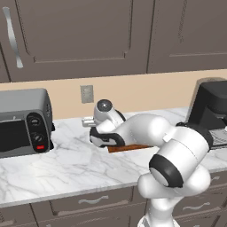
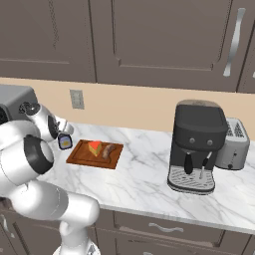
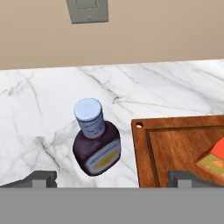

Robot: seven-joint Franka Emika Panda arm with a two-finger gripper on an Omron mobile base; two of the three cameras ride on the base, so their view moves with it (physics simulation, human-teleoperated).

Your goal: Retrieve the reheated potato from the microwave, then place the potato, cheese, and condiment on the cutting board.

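The condiment (image 3: 95, 142), a dark sauce bottle with a pale blue cap, stands on the marble counter just left of the cutting board (image 3: 175, 144). My gripper (image 3: 113, 179) hangs over it, open, its fingertips (image 3: 41, 178) spread wide on either side of the bottle and touching nothing. In the right base view the gripper (image 2: 66, 130) sits just above the condiment (image 2: 65, 142). On the cutting board (image 2: 79, 157) lie the orange cheese (image 2: 94, 148) wedge and, to its right, the brown potato (image 2: 108, 151). The cheese (image 3: 214, 158) shows at the hand view's right edge. The microwave is at the counter's left end.
A silver microwave with round knobs stands at the counter's left end. A dark coffee machine (image 2: 196, 147) and a small toaster (image 2: 234, 137) stand to the right. A wall outlet (image 3: 87, 9) is behind the bottle. Closed cabinets hang above.
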